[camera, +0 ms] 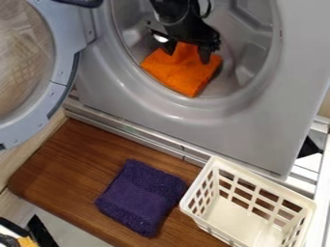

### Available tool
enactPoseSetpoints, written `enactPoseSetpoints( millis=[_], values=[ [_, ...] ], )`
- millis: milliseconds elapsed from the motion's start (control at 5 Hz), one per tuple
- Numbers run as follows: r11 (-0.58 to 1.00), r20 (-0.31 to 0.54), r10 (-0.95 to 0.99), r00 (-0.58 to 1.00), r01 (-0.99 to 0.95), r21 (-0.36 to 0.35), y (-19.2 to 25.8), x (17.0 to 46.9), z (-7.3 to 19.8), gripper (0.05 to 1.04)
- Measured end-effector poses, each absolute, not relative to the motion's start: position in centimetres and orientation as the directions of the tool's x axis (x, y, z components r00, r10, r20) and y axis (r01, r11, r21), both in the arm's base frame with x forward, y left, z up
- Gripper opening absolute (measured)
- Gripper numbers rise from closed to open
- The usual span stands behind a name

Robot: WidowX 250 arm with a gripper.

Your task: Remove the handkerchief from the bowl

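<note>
Gripper (pixel 187 52), fingers spread astride a raised fold of the orange handkerchief (pixel 182 73), inside a washer drum (pixel 250 57): best closed low on the fold, then lifted over the smooth, rounded rim (pixel 174 112). Handkerchief soft, squarish; below, nubby purple towel (pixel 138 198), wood-grained counter (pixel 76 166), stiff latticed basket (pixel 264 183).

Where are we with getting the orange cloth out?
Nothing looks finished: the orange cloth is inside the washer drum. The gripper is at it, fingers apart with cloth between, no firm hold clear. Lifting it out and setting it down remain.
</note>
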State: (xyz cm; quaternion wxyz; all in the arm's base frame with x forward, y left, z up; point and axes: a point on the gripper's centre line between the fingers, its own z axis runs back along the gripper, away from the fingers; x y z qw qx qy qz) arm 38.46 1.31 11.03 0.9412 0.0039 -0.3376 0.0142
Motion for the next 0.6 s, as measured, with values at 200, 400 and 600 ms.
enactPoseSetpoints(
  millis=[200, 400, 600],
  values=[
    [0.999, 0.621, 0.033, 0.783, -0.036, -0.008, 0.8, 36.1, 11.6, 1.001],
    [0.997, 0.597, 0.057, 0.800, -0.071, -0.001, 0.3, 32.7, 11.6, 1.001],
    [0.991, 0.576, 0.118, 0.809, -0.133, -0.017, 0.2, 28.8, 10.7, 1.001]
  ],
)
